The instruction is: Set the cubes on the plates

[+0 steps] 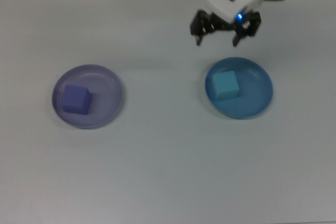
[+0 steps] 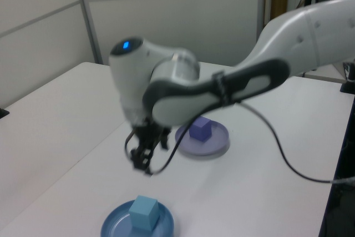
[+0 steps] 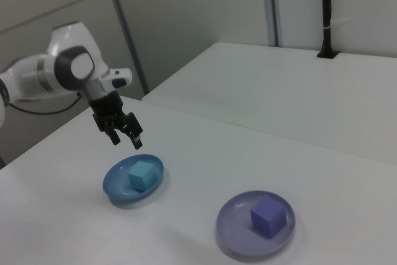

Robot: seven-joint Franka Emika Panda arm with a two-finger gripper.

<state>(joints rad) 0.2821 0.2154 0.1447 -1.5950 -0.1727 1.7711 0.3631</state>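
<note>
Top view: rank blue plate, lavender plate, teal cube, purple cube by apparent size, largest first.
1. Blue plate and lavender plate: look alike, no ranking between them.
2. Teal cube and purple cube: also look alike, each far smaller than its plate.

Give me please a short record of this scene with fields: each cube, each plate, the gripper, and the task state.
teal cube: lying in the blue plate
purple cube: lying in the lavender plate
gripper: open, empty, raised clear of the blue plate
table: white, bears both plates
task state: both cubes on plates
</note>
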